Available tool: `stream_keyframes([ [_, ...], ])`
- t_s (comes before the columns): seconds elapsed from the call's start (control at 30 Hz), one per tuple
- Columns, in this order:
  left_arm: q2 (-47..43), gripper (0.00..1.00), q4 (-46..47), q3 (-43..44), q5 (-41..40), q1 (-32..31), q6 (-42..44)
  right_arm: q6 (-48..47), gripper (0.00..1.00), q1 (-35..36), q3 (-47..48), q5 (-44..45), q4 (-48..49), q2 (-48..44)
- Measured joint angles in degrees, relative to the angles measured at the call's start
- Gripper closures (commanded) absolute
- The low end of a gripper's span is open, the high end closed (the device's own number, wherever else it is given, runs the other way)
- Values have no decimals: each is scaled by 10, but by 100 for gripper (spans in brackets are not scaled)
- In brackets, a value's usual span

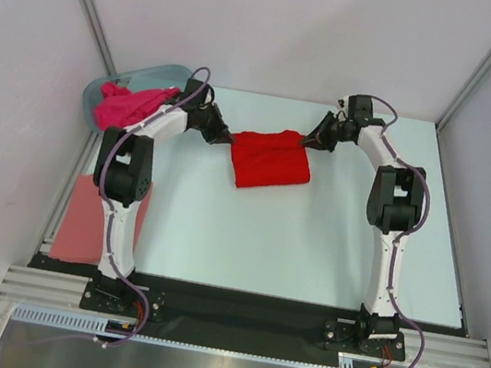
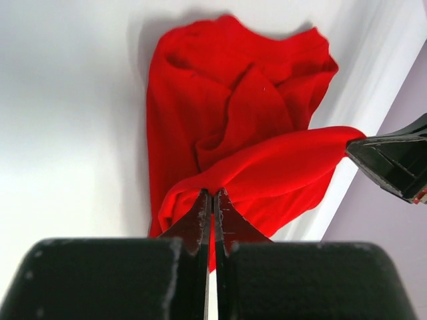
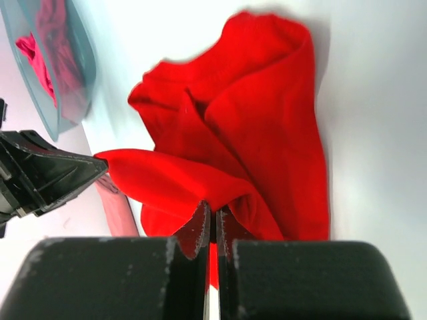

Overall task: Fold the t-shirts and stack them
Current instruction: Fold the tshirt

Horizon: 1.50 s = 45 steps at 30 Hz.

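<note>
red t-shirt (image 1: 271, 158): lies bunched and partly folded on the far middle of the table (image 1: 311, 241); its far edge is raised off the surface and drawn taut between the two arms.
left fingers (image 2: 200, 217): pressed together on the left end of that raised red edge, with cloth pinched between the tips.
right fingers (image 3: 199, 225): clenched on the other end of the same edge, facing the left fingers across the shirt.
magenta t-shirt (image 1: 130, 103): crumpled inside the tub (image 1: 171, 72), part of it spilling over the rim toward the left arm.
salmon-pink t-shirt (image 1: 81, 219): lies flat at the left edge of the table, just beside the left arm's lower link and well apart from the red one.
tub: translucent blue-grey plastic, in the far left corner, close to the left wall.
table surface: pale blue-green, smooth and matte; a black strip runs along the near edge where both arm bases are bolted, with a ribbed metal rail in front of it.
room: plain white panels on three sides, with slanting metal posts at the two back corners.
</note>
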Motion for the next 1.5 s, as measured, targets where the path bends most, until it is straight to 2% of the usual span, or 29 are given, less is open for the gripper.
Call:
stream_keyframes([
  [0.17, 31, 100, 10, 32, 5, 2, -8, 18, 100, -3, 33, -6, 12, 33],
  [0.83, 83, 100, 51, 71, 10, 16, -47, 92, 100, -9, 126, -38, 77, 121],
  [1.23, 113, 99, 76, 97, 22, 22, -56, 124, 100, -17, 136, -52, 110, 139],
  [1.27, 113, 99, 80, 98, 22, 22, -56, 127, 97, -18, 136, -54, 115, 140],
  [1.47, 131, 89, 111, 118, 24, 25, -65, 169, 87, -21, 138, -61, 182, 163],
  [1.5, 140, 79, 113, 130, 24, 25, -64, 178, 83, -21, 138, -61, 193, 168],
])
